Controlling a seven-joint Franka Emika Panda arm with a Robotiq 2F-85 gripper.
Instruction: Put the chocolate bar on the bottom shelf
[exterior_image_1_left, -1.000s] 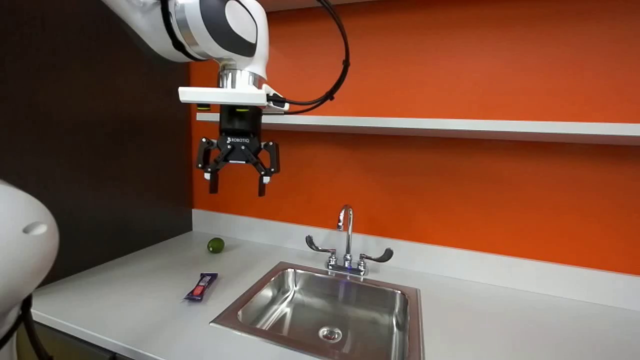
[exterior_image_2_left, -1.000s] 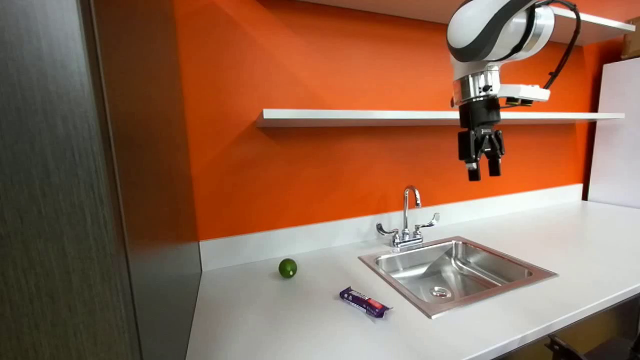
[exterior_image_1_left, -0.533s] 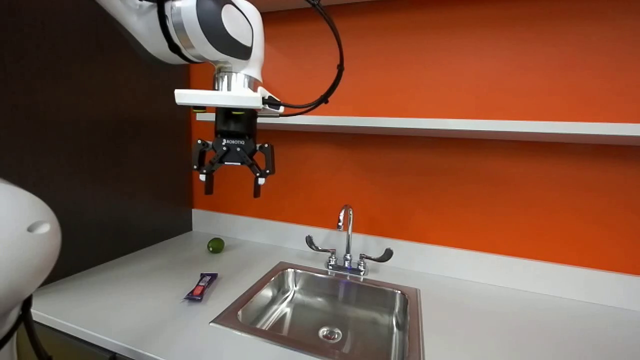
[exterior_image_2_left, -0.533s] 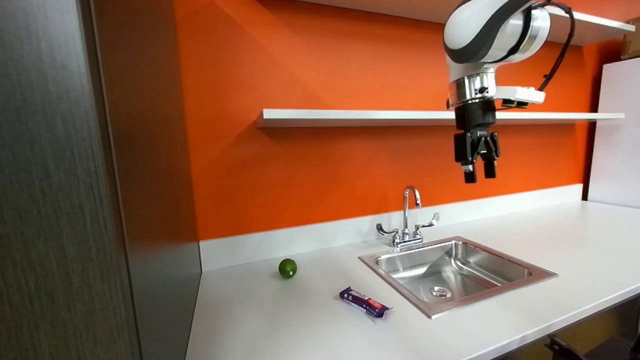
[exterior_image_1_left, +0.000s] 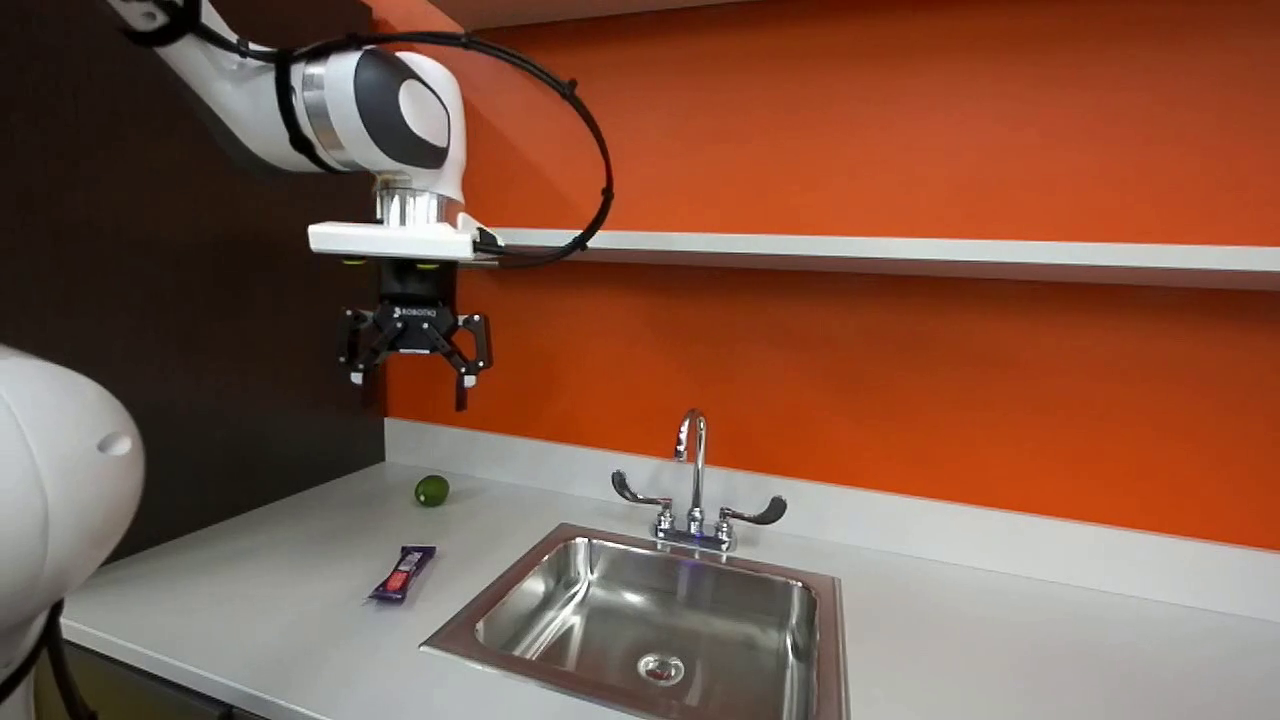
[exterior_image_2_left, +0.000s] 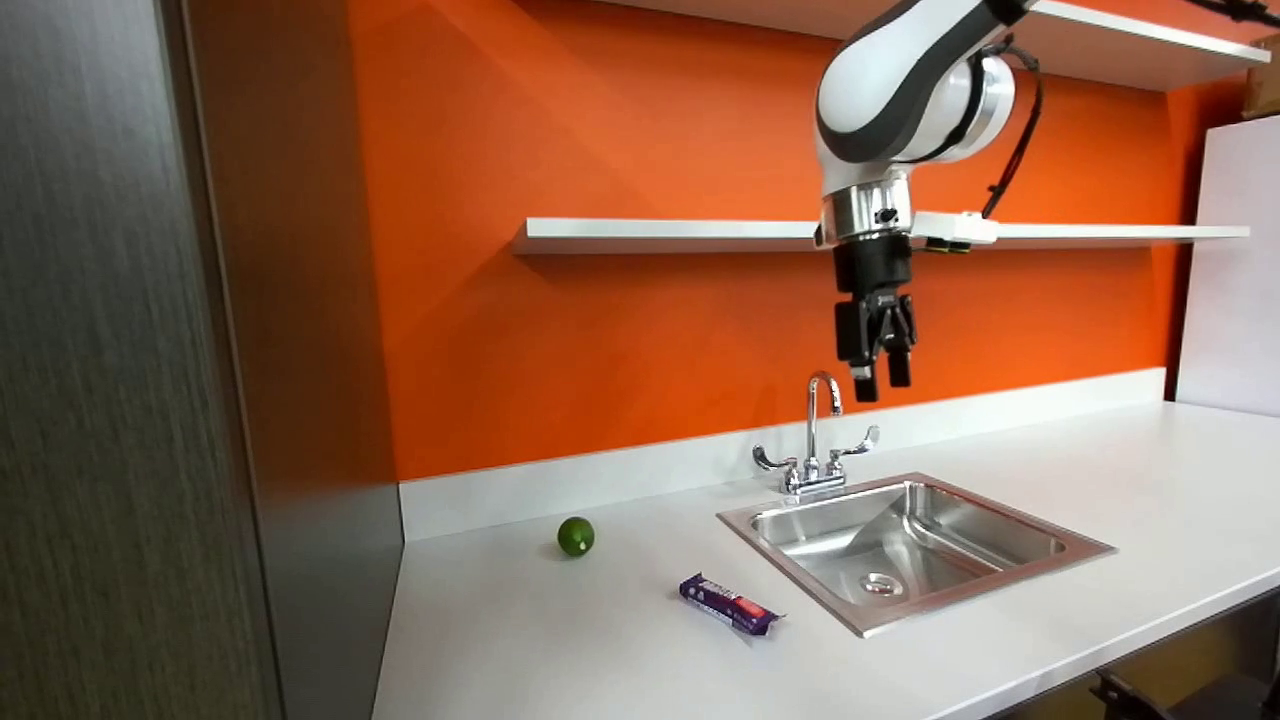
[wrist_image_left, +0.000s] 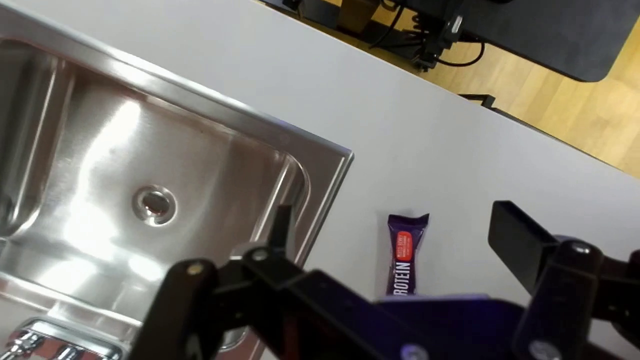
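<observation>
The chocolate bar, in a dark purple wrapper with a red patch, lies flat on the countertop left of the sink in both exterior views (exterior_image_1_left: 402, 575) (exterior_image_2_left: 728, 605). In the wrist view, the bar (wrist_image_left: 403, 250) shows between the fingers, its lower end hidden behind the gripper body. My gripper (exterior_image_1_left: 414, 398) is open and empty, pointing down, high above the counter; it also shows in an exterior view (exterior_image_2_left: 882, 381) and the wrist view (wrist_image_left: 392, 220). The bottom shelf, a pale board on the orange wall, shows in both exterior views (exterior_image_1_left: 900, 251) (exterior_image_2_left: 680, 232); the arm covers part of it.
A small green ball (exterior_image_1_left: 431, 490) lies on the light grey countertop (exterior_image_1_left: 250, 600) near the back corner. The steel sink (exterior_image_1_left: 835, 640) and its faucet (exterior_image_1_left: 697, 470) stand beside the bar. A dark panel (exterior_image_2_left: 300, 400) closes one side. Another shelf (exterior_image_2_left: 1150, 35) hangs higher up.
My gripper has moved down and leftward in both exterior views, closer to above the bar. It stays open. The bar and the green ball have not moved.
</observation>
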